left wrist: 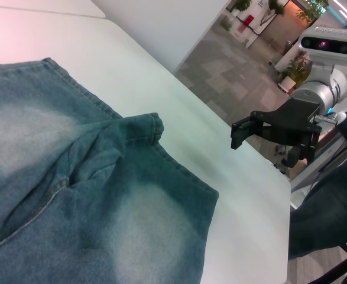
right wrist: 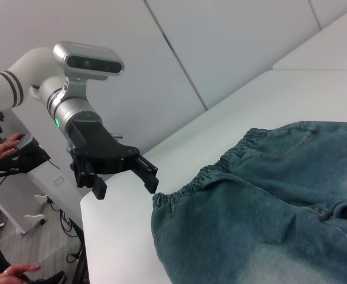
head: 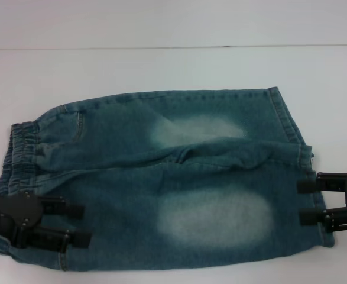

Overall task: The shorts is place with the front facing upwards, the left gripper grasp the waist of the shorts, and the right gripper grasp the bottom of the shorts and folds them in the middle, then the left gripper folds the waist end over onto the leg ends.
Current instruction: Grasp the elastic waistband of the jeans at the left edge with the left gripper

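The faded blue denim shorts [head: 191, 177] lie flat on the white table [head: 161, 65], elastic waist [head: 19, 148] to the left and leg ends [head: 288, 118] to the right. My left gripper [head: 84, 225] is open at the near end of the waist, its fingers pointing over the fabric. The right wrist view shows this left gripper [right wrist: 126, 184] open just off the waistband [right wrist: 214, 171]. My right gripper [head: 300, 202] stands open at the near leg's hem. In the left wrist view the right gripper [left wrist: 239, 133] hovers above the table, apart from the hems [left wrist: 161, 157].
Bare white tabletop surrounds the shorts on the far side, up to its back edge [head: 173, 47]. The table's side edge [left wrist: 282, 183] drops off just behind the right gripper. A person's hand [right wrist: 7, 145] shows beyond the table behind the left arm.
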Robot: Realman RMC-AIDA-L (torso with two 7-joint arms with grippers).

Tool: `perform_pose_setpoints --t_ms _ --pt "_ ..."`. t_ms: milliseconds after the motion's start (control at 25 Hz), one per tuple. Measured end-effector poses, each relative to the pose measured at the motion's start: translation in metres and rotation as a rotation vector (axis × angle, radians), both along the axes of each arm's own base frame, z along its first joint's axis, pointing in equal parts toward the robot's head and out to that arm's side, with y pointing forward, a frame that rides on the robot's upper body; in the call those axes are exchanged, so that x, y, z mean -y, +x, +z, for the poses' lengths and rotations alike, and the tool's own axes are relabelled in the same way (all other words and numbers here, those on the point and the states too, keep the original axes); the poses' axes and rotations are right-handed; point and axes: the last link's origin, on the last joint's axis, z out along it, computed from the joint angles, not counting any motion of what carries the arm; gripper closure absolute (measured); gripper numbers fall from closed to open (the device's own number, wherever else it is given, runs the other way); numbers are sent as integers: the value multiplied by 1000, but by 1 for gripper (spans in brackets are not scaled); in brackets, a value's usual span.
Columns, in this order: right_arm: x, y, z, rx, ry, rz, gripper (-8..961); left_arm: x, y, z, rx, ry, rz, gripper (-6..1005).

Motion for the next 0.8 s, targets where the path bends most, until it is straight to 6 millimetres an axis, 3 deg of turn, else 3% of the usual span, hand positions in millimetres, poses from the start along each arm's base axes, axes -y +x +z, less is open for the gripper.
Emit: perform_pose_setpoints --t_ms 240,600,800 --pt "0 0 0 0 0 1 74 -1 -5 6 -35 10 22 161" --pt "-3 -2 0 0 0 7 73 7 -51 47 -288 99 208 178" --pt "-4 -4 -1 -1 0 10 74 8 -72 55 -403 149 298 188"
